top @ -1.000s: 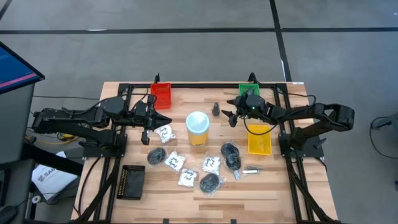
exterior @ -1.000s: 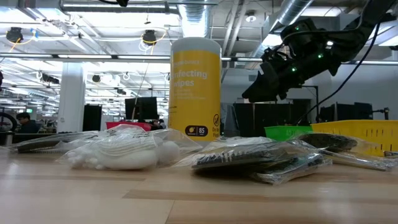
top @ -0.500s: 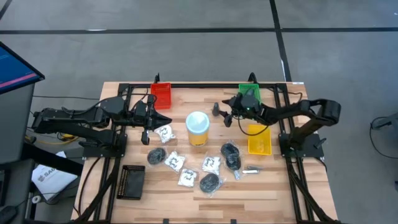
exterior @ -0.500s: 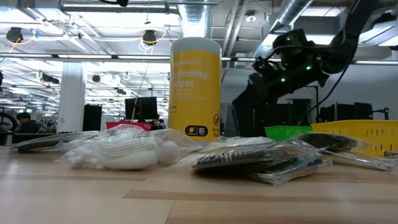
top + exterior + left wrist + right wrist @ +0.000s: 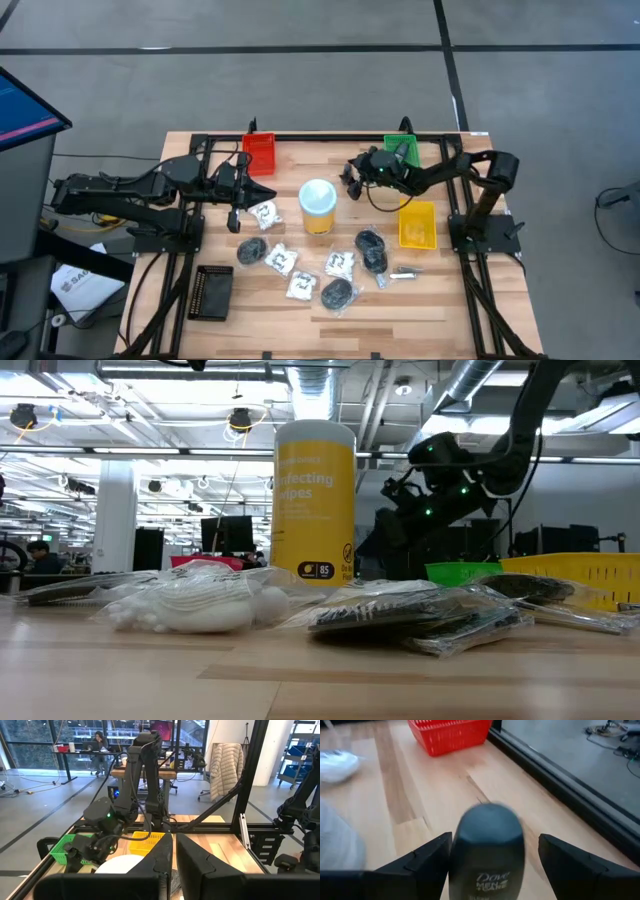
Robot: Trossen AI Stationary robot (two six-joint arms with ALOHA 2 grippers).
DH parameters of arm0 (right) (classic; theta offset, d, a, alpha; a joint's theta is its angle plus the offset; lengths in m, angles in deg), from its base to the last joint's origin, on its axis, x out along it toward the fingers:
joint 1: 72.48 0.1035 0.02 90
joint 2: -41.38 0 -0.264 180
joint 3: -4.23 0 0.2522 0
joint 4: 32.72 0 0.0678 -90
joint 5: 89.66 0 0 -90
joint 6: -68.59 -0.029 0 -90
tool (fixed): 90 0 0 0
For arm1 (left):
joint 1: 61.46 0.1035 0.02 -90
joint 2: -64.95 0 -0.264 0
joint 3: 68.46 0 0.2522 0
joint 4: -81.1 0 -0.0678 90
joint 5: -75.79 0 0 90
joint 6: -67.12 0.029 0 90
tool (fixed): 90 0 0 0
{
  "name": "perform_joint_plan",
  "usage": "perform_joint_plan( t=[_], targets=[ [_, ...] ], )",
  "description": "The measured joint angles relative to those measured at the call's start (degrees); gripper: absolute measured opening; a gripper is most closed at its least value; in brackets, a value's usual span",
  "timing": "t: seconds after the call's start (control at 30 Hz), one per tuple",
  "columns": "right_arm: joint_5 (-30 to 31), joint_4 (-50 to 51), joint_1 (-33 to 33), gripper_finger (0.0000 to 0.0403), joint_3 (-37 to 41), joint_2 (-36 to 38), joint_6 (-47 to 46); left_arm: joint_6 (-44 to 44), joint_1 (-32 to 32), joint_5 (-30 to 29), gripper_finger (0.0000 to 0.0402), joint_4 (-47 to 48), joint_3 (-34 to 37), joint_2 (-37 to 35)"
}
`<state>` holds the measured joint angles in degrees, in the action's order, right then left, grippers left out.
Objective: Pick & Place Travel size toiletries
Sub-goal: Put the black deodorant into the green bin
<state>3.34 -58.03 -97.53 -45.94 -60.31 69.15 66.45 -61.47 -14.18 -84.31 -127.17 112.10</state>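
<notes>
A small dark bottle point(image 5: 487, 845) printed "Dove Men+Care" stands upright on the wood at the far middle of the table. My right gripper point(image 5: 352, 179) is open, with one finger point(image 5: 422, 860) on each side of the bottle and a gap showing on only one side. More travel size toiletries lie toward the near edge: white sachets point(image 5: 281, 259), dark bundles in clear bags point(image 5: 372, 250) and a silvery bit point(image 5: 404, 272). My left gripper point(image 5: 172, 865) is shut on nothing and hangs level over the table's left part.
A tall yellow tub with a white lid point(image 5: 318, 205) stands just near-left of the right gripper. A red tray point(image 5: 260, 152) and a green tray point(image 5: 400, 148) sit at the far edge, a yellow tray point(image 5: 416, 223) on the right, a black tray point(image 5: 212, 292) near left.
My right gripper has moved toward the table's left edge and down, from beside the green tray to the small dark bottle. It has stayed open, and its fingers now stand on either side of the bottle. The bottle has not moved.
</notes>
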Motion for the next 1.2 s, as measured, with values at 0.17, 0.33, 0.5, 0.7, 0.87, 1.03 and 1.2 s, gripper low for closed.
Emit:
perform_joint_plan(
  t=[0.17,0.33,0.5,0.7,0.87,1.03,1.2],
  targets=[
    [0.01,0.67,-0.16,0.0281,-0.56,-0.68,-0.13,0.0,0.0,0.0,0.0016,0.19,0.0,0.0],
    [0.01,0.87,-0.16,0.0279,-0.54,-0.68,-0.12,0.0,0.0,-0.01,0.0016,0.25,0.0,0.0],
    [-0.01,0.95,-0.16,0.0245,-0.54,-0.68,-0.11,0.02,0.0,0.0,0.0016,0.27,0.0,0.0],
    [-0.1,0.88,-0.16,0.018,-0.54,-0.68,-0.09,0.02,0.0,0.01,0.0016,0.34,0.0,0.0],
    [-0.65,0.92,-0.21,0.018,-0.54,-0.66,-0.09,0.02,0.0,-0.02,0.0016,0.36,-0.01,0.0],
    [-1.06,0.91,-0.25,0.018,-0.54,-0.66,-0.09,0.02,0.0,-0.02,0.0016,0.41,0.0,0.0],
    [-1.08,0.91,-0.25,0.018,-0.52,-0.66,-0.41,0.02,-0.01,0.0,0.0016,0.43,0.0,0.0]
  ],
)
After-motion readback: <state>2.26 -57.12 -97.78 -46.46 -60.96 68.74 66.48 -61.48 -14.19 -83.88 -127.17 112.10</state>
